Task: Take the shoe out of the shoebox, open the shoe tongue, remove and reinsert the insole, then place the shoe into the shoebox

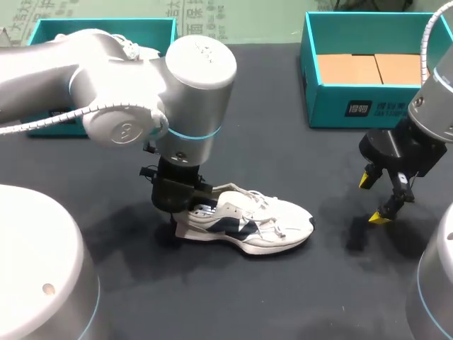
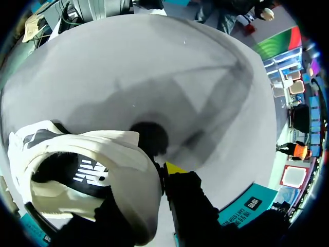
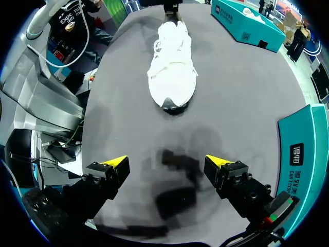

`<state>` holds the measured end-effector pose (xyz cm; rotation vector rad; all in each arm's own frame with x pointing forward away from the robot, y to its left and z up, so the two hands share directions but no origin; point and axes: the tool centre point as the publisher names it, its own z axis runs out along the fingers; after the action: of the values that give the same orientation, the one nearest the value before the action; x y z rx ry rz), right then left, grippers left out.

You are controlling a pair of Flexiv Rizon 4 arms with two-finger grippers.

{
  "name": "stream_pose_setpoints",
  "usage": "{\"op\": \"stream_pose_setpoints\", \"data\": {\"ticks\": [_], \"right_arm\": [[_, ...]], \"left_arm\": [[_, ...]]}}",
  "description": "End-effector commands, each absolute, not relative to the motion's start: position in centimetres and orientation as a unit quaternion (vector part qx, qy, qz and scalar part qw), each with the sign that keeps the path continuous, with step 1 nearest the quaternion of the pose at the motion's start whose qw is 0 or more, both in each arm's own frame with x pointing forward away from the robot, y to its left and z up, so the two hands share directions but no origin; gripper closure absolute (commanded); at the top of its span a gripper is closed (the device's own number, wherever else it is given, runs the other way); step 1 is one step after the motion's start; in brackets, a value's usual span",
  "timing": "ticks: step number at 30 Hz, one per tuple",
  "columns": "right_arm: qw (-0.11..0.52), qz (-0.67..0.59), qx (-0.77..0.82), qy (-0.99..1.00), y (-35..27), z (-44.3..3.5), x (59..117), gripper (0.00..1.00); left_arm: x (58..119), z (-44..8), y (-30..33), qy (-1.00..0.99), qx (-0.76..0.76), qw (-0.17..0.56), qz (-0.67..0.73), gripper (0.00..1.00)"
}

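A white sneaker with dark blue side panels (image 1: 248, 223) is held upright, its heel just off the dark table, toe pointing right. My left gripper (image 1: 180, 205) comes down on its heel and is shut on the heel wall: in the left wrist view one yellow-tipped finger (image 2: 175, 168) presses the outside of the heel (image 2: 118, 170), while the other is hidden inside the shoe opening. My right gripper (image 1: 375, 200) hangs open above the table, right of the toe, with nothing between its fingers. From the right wrist the sneaker (image 3: 172, 72) lies well ahead of that gripper (image 3: 167, 164).
A teal shoebox (image 1: 311, 78) with brown cardboard inside stands at the back right. Another teal box (image 1: 99, 27), partly hidden by my left arm, stands at the back left. Bare table lies between the sneaker and my right gripper.
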<state>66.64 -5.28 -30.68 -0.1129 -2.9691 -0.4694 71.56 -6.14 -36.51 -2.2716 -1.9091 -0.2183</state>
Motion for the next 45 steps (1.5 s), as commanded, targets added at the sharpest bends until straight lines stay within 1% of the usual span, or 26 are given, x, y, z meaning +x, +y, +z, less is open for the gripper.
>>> {"op": "stream_pose_setpoints", "data": {"ticks": [1, 17, 29, 38, 39, 40, 41, 42, 45], "right_arm": [[0.066, -0.155, -0.038, -0.985, -5.3, -30.7, 66.5, 0.00], [0.066, -0.155, -0.038, -0.985, -5.3, -30.7, 66.5, 0.00], [0.066, -0.155, -0.038, -0.985, -5.3, -30.7, 66.5, 0.00], [0.066, -0.155, -0.038, -0.985, -5.3, -30.7, 66.5, 0.00], [0.066, -0.155, -0.038, -0.985, -5.3, -30.7, 66.5, 0.00], [0.066, -0.155, -0.038, -0.985, -5.3, -30.7, 66.5, 0.00], [0.066, -0.155, -0.038, -0.985, -5.3, -30.7, 66.5, 0.00], [0.066, -0.155, -0.038, -0.985, -5.3, -30.7, 66.5, 0.00], [0.066, -0.155, -0.038, -0.985, -5.3, -30.7, 66.5, 0.00]], "left_arm": [[71.6, -37.4, -5.7, -0.642, -0.759, 0.080, -0.074, 1.00], [71.6, -39.3, -5.2, -0.645, -0.757, 0.084, -0.062, 1.00], [70.8, -38.6, -5.5, -0.659, -0.745, 0.088, -0.059, 1.00], [70.5, -39.2, -5.6, -0.660, -0.743, 0.096, -0.058, 1.00], [70.6, -39.1, -5.5, -0.659, -0.744, 0.093, -0.058, 0.83], [70.7, -39.0, -5.4, -0.659, -0.745, 0.090, -0.057, 0.59], [70.7, -38.8, -5.3, -0.658, -0.746, 0.086, -0.058, 0.19], [70.7, -38.6, -5.2, -0.657, -0.747, 0.082, -0.058, 0.01], [70.7, -37.9, -5.0, -0.652, -0.752, 0.072, -0.063, 0.00]]}}
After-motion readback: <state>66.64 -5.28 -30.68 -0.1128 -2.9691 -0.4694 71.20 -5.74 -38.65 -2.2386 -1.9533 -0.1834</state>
